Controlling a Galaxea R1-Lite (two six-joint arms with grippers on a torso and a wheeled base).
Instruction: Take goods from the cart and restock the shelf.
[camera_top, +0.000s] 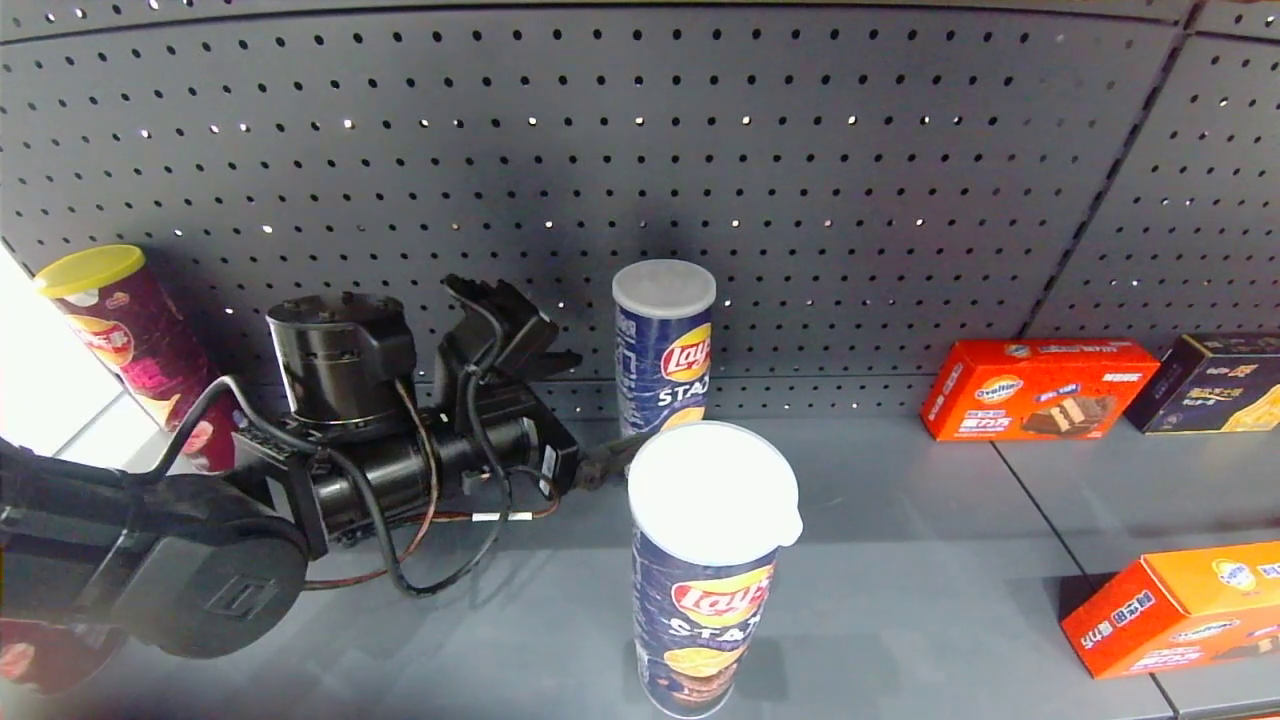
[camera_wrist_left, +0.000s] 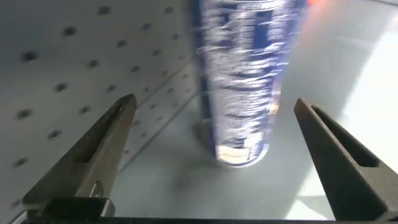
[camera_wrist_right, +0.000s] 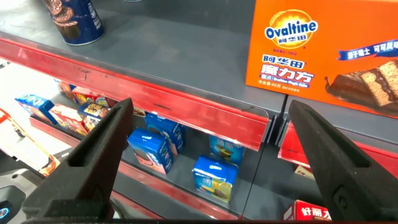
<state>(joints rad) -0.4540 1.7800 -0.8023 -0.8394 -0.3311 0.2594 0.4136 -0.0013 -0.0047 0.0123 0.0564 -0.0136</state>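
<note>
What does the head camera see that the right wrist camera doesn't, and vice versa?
Head view alone: the pegboard back wall, the rear blue can, a maroon can and the left arm. Right wrist view alone: the right gripper, fingers open, and blue packs on the lower shelf. Both: the front blue can and the orange box at the shelf's front edge.

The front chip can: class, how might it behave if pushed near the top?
Standing tall and narrow on the shelf, the front chip can would probably tip. Once down, its round body would likely roll. Its glossy wrap may be slippery.
</note>
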